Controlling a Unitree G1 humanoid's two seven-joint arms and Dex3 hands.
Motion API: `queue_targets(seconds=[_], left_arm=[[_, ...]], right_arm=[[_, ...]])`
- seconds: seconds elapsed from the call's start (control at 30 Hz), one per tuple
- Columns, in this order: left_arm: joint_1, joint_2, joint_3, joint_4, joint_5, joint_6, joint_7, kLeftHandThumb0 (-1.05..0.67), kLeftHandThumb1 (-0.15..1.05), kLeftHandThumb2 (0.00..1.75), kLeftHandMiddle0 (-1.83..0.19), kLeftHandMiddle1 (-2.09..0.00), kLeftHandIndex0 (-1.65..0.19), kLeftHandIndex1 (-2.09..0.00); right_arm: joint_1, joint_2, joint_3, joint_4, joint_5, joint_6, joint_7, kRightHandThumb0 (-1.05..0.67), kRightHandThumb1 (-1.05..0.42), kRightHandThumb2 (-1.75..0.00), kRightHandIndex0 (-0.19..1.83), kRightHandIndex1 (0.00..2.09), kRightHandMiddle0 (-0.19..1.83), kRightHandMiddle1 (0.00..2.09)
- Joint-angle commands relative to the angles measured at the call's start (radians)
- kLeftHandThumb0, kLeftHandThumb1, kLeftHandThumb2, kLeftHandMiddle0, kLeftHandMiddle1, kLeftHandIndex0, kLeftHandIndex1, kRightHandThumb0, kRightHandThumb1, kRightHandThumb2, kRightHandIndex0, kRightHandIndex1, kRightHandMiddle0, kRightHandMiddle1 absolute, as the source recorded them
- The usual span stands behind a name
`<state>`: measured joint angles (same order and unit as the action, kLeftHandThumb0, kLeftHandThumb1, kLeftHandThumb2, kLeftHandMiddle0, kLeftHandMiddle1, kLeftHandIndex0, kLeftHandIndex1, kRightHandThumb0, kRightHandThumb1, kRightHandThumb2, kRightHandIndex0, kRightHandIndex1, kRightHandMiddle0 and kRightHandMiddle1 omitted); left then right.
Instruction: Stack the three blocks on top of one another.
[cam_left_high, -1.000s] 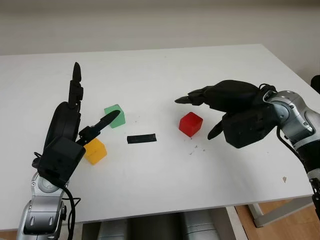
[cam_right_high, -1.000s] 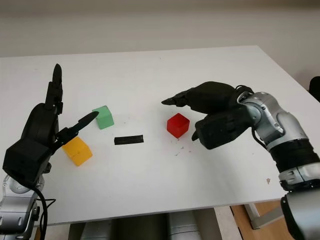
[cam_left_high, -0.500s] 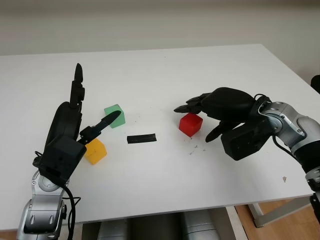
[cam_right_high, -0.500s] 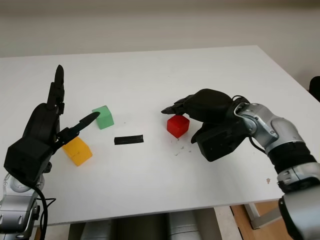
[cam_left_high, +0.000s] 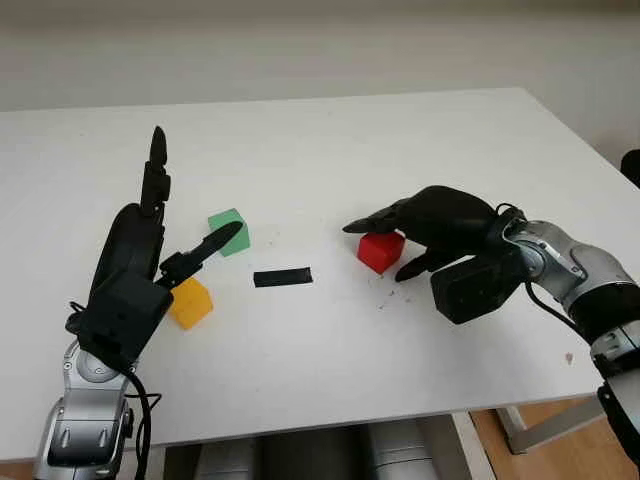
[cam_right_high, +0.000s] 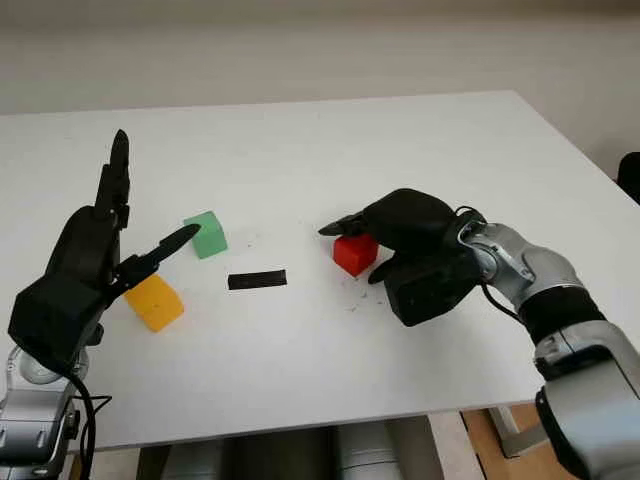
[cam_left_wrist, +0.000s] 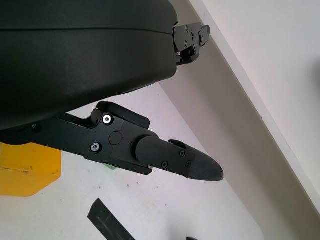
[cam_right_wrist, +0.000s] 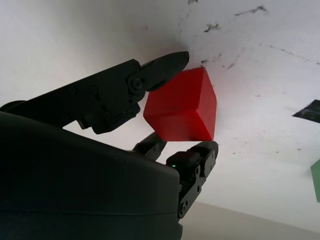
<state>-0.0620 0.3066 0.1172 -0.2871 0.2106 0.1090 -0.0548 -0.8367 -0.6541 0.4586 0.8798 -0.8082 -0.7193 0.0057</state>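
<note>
Red block (cam_left_high: 381, 250) on table (cam_left_high: 420, 150), my right hand (cam_left_high: 440, 225) cupped over it, fingers still open around it; left hand (cam_left_high: 135, 260) open, raised above yellow block (cam_left_high: 190, 302); green block (cam_left_high: 229, 231) beside

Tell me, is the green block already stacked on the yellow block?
No, the green block sits on the table apart from the yellow block.
</note>
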Motion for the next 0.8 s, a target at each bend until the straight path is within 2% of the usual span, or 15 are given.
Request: queue_targets(seconds=[0.0,0.07,0.13,0.3,0.43,0.47,0.5,0.53,0.6,0.63,0.77], left_arm=[[-0.005,0.007,0.004,-0.017,0.000,-0.006,-0.004,-0.61,1.05,0.08,0.19,0.00,0.19,0.00],[-0.003,0.009,0.005,-0.018,0.002,-0.003,-0.005,-0.61,1.05,0.08,0.19,0.00,0.19,0.00],[-0.001,0.008,0.006,-0.023,0.004,0.002,-0.005,-0.62,1.05,0.08,0.19,0.00,0.19,0.00],[0.001,0.006,0.005,-0.029,0.003,0.008,-0.005,-0.61,1.05,0.07,0.19,0.00,0.19,0.00],[0.000,0.005,0.005,-0.028,0.000,0.007,-0.007,-0.61,1.05,0.08,0.19,0.00,0.19,0.00],[0.000,0.005,0.004,-0.027,0.000,0.006,-0.007,-0.61,1.05,0.08,0.19,0.00,0.19,0.00],[0.000,0.005,0.004,-0.026,-0.001,0.005,-0.008,-0.61,1.05,0.08,0.19,0.00,0.19,0.00],[0.001,0.005,0.005,-0.026,0.000,0.004,-0.008,-0.61,1.05,0.08,0.19,0.00,0.19,0.00],[0.001,0.005,0.005,-0.025,0.000,0.004,-0.008,-0.61,1.05,0.08,0.19,0.00,0.19,0.00],[0.002,0.004,0.005,-0.027,0.001,0.006,-0.007,-0.61,1.05,0.08,0.19,0.00,0.19,0.00],[0.005,0.005,0.005,-0.029,0.005,0.006,-0.005,-0.61,1.05,0.08,0.19,0.00,0.19,0.00]], right_arm=[[-0.031,0.010,0.012,0.021,-0.016,0.007,-0.034,-0.41,-0.85,-0.05,-0.10,1.64,0.53,0.16],[-0.039,0.012,0.022,0.037,-0.027,0.006,-0.060,-0.42,-0.84,-0.05,-0.17,1.93,0.55,0.17],[-0.045,0.012,0.029,0.043,-0.033,0.012,-0.071,-0.43,-0.84,-0.05,-0.19,2.02,0.56,0.17],[-0.051,0.013,0.031,0.058,-0.023,0.016,-0.070,-0.42,-0.85,-0.05,-0.12,2.05,0.58,0.19],[-0.046,0.017,0.026,0.076,-0.010,0.007,-0.083,-0.41,-0.86,-0.06,-0.10,2.05,0.68,0.29],[-0.044,0.021,0.021,0.084,0.002,0.002,-0.086,-0.40,-0.87,-0.06,-0.07,2.00,0.66,0.40],[-0.041,0.025,0.015,0.090,0.017,-0.002,-0.080,-0.38,-0.88,-0.06,0.06,1.87,0.61,0.71],[-0.039,0.029,0.009,0.096,0.034,-0.007,-0.071,-0.37,-0.89,-0.06,0.13,1.80,0.54,0.92],[-0.036,0.036,-0.003,0.107,0.072,-0.017,-0.045,-0.32,-0.91,-0.06,0.27,1.61,0.47,1.16],[-0.034,0.041,-0.011,0.111,0.098,-0.017,-0.022,-0.31,-0.92,-0.06,0.31,1.56,0.46,1.20],[-0.024,0.057,-0.032,0.110,0.166,-0.018,0.028,-0.28,-0.93,-0.05,0.38,1.63,0.46,1.23]])
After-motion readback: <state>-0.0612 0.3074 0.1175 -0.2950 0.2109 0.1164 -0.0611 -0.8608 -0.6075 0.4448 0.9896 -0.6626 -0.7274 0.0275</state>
